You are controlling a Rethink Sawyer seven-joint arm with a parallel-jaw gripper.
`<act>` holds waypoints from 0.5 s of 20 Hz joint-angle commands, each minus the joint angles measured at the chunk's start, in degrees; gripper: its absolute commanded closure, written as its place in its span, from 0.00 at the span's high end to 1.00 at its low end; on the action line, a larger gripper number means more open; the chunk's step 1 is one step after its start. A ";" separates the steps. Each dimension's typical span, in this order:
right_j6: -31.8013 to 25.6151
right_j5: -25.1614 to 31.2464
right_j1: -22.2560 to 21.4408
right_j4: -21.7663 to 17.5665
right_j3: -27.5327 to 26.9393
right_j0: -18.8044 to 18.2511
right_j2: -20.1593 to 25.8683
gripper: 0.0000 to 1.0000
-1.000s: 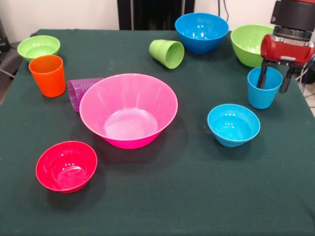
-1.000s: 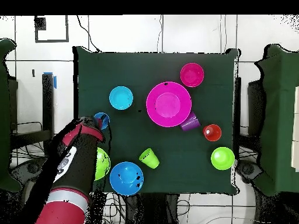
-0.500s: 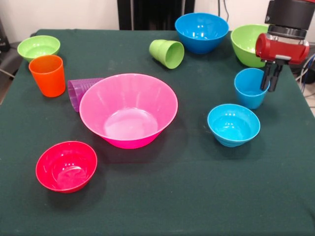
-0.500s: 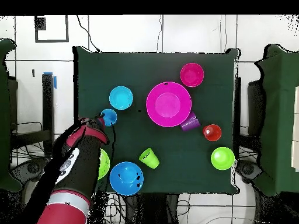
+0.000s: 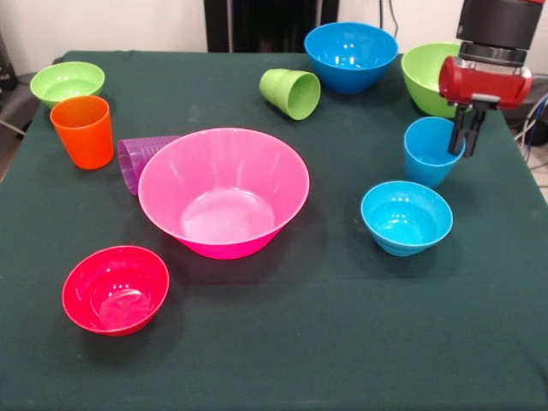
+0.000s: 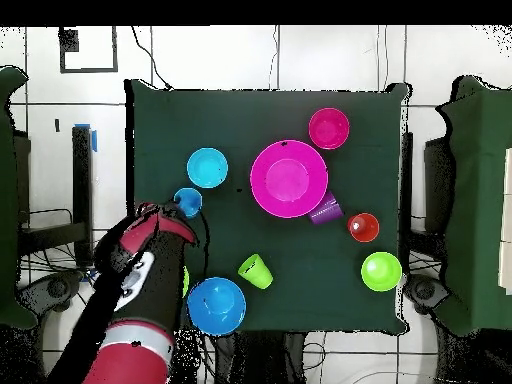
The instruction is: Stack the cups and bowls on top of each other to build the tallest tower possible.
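Note:
My gripper [image 5: 463,137] is shut on the near-right rim of the upright light blue cup [image 5: 428,154], at the table's right side; both also show in the overhead view, gripper [image 6: 180,208] and cup [image 6: 189,200]. The large pink bowl [image 5: 224,214] stands empty at the table's middle. A purple cup [image 5: 141,158] lies on its side against the bowl's left. An orange cup [image 5: 83,130] stands upright at the left. A light green cup [image 5: 291,92] lies on its side at the back. Nothing is stacked.
A small light blue bowl [image 5: 406,217] sits just in front of the held cup. A medium blue bowl [image 5: 351,56] and a medium green bowl [image 5: 432,75] stand at the back right. A small green bowl [image 5: 67,83] is back left, a red bowl [image 5: 115,288] front left.
The gripper closed on the light blue cup's rim, then moved left with the cup. Nothing else moved.

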 commanded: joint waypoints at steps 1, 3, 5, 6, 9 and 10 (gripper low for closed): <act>-10.99 9.93 -12.77 1.45 10.31 -20.58 24.52 0.00; -15.74 16.28 -16.20 3.85 13.28 -27.73 31.98 0.00; -16.53 18.11 -18.10 5.06 15.89 -32.57 36.55 0.00; -16.15 17.98 -18.51 5.15 17.17 -34.43 38.17 0.00; -14.81 15.40 -19.49 3.10 20.41 -38.20 40.97 0.00; -14.40 15.06 -20.06 2.41 21.36 -39.10 41.62 0.00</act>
